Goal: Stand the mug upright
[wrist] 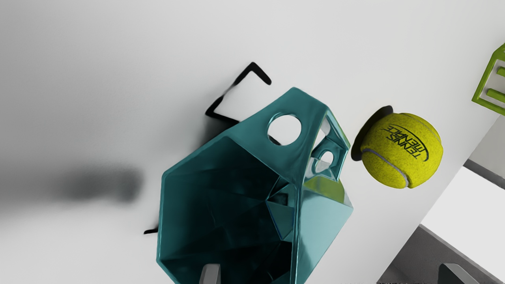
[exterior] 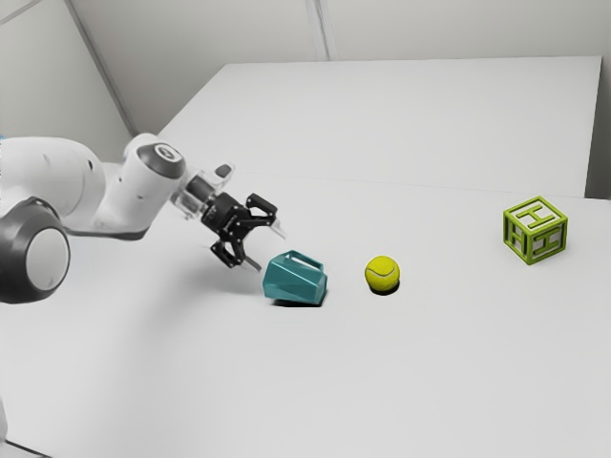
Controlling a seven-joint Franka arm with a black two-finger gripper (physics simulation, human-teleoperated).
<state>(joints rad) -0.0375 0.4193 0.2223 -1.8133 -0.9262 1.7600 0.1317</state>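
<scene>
Worktop [exterior: 430, 382]: pale and plain; it carries the loose items. Arm [exterior: 138, 196]: reaches in from the exterior view's left, its hand angled down toward the mug [exterior: 294, 281].

Tool [exterior: 267, 248]: fingers [wrist: 211, 274] set wide apart, no item gripped. The wrist view has one finger across the mug's open mouth [wrist: 225, 205] and the other out past its wall. This placing appears meant to bring the wall between them; whether either finger makes contact cannot be determined.

Mug: on its side on the worktop, not upright, mouth toward the tool and base toward the ball [exterior: 382, 274]. The handle [exterior: 307, 260] is uppermost, which leaves the rim open to the tool. In my judgement, righting it calls for a firm hold on the wall, then a turn that brings the base down. Its smooth, faceted sides could slip, and a wide swing could knock the ball. No marking was read on it.

Cube [exterior: 536, 230]: green open frame, well apart from the mug, placed where it should not hinder the work. Its faces carry bars shaped like an H; whether a letter is intended is undetermined.

Ball: yellow, near the mug's base, apart from it. Printed "TENNIS MENACE" in dark capitals.
</scene>
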